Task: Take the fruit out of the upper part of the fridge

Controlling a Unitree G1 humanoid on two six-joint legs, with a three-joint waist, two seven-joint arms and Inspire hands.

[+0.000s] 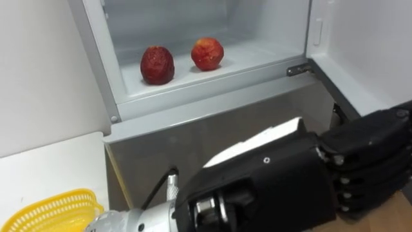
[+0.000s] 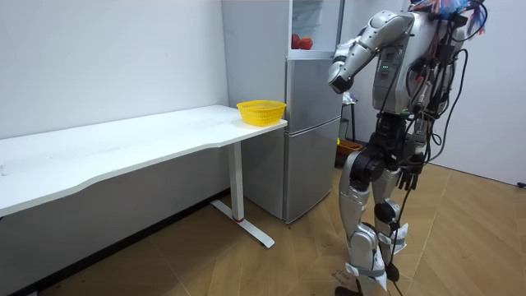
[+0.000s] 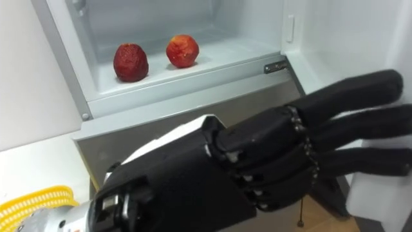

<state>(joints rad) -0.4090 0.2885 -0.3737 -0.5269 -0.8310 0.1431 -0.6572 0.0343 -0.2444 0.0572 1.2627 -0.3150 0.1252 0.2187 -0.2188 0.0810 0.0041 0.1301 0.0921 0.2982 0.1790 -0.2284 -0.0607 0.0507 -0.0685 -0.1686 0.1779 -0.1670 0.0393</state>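
Above and beyond left hand [image 3: 257,161], well apart: dark red fruit [image 1: 157,64] and bright red fruit [image 1: 207,53] side by side on upper fridge shelf [image 1: 257,61]. Fingers straight, holding nothing. Below-left of it, yellow basket [image 1: 55,209]. Right hand [image 2: 409,177] low beside hip

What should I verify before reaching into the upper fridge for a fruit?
1. Upper fridge door swung open: ok.
2. Two red fruits on the shelf, darker fruit left, rounder fruit right, apart: ok.
3. Left hand empty, fingers straight: ok.
4. Left hand at shelf height: not ok, it sits lower, short of the compartment.
5. Yellow basket on the white table beside the fridge: ok.
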